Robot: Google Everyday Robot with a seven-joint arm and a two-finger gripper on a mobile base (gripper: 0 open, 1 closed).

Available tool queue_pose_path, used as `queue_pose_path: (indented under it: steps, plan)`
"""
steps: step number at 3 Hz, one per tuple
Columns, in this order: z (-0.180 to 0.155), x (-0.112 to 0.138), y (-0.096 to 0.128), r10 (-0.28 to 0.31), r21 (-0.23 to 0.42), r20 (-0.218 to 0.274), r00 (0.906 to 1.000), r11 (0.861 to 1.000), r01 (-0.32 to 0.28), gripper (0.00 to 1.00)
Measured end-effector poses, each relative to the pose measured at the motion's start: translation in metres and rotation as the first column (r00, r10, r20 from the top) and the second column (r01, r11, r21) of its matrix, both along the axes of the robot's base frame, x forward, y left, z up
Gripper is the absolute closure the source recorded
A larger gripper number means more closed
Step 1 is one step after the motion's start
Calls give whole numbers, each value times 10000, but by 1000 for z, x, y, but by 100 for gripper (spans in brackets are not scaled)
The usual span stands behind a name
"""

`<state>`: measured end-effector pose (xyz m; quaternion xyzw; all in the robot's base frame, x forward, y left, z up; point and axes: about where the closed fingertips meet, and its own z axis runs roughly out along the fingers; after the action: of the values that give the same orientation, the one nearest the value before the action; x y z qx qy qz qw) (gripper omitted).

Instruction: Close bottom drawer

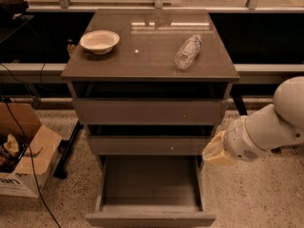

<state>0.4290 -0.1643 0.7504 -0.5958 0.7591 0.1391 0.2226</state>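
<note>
Your bottom drawer (151, 180) stands pulled far out of the cabinet (152, 61), its bare grey box showing, below the gripper (216, 151) and to its left in the view. The gripper hangs near the cabinet's right edge, level with the middle drawer (147, 145). You cannot tell how it is set, but you can see nothing in it. Higher up, a bowl (99, 41) and a lying bottle (187, 52) rest on the cabinet top.

Grey-brown for the cabinet (149, 110); plain grey inside the bottom drawer (149, 182). Cream-white for the bowl (99, 41), clear for the bottle (187, 52). Pale yellow for the gripper (214, 152), just beside the middle drawer (149, 145), on a white arm (270, 127). Speckled beige for the floor (256, 194), brown for the box (28, 141).
</note>
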Motion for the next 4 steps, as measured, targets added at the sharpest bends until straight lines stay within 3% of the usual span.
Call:
queue_pose_path:
  steps: [2,3,4]
  plan:
    - [-21,-1,5,-51,-204,-380,9993,9998,43,100]
    - [-59,-7,6,-342,-67,-843,9959,9994,338,100]
    - [-115,-18,2,-482,982,-1247,9910,9933,607,100]
